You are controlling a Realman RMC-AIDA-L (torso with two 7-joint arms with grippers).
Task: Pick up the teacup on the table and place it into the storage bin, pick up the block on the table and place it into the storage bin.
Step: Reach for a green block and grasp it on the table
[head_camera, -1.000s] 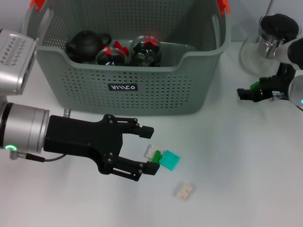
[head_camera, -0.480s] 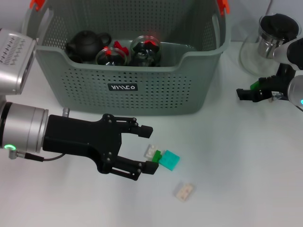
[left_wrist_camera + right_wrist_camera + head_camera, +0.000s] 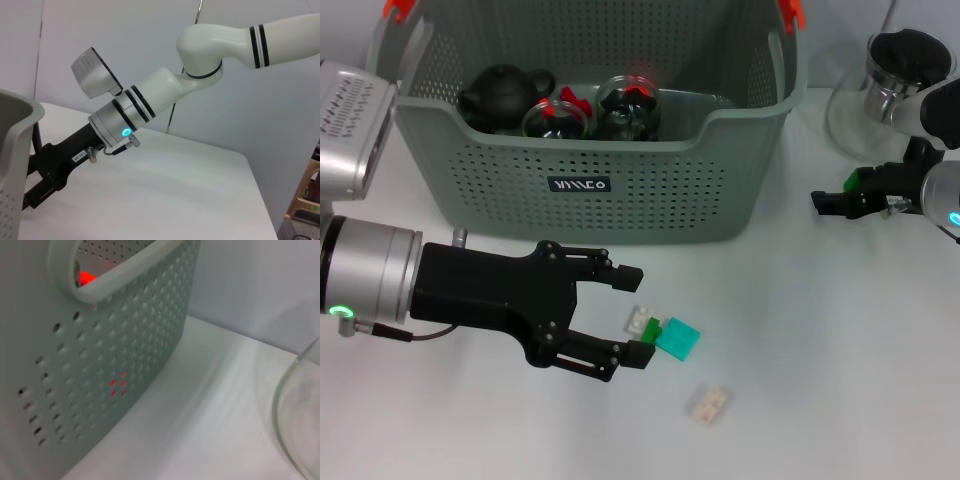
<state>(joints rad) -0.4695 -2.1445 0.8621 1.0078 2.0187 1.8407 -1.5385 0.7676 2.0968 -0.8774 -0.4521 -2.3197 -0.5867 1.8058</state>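
Blocks (image 3: 665,334) are lying near the basket (image 3: 620,190), just right of the spread left gripper (image 3: 633,312); light, stiff plastic, best pinched across flat sides. Right gripper (image 3: 832,201) is moving slowly far right.

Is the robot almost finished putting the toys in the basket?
Partly. A dark teapot and glass cups already sit in the storage bin. The left gripper is open beside the teal block, holding nothing. That block and a small beige piece remain on the table. The right gripper is moving beside the bin.
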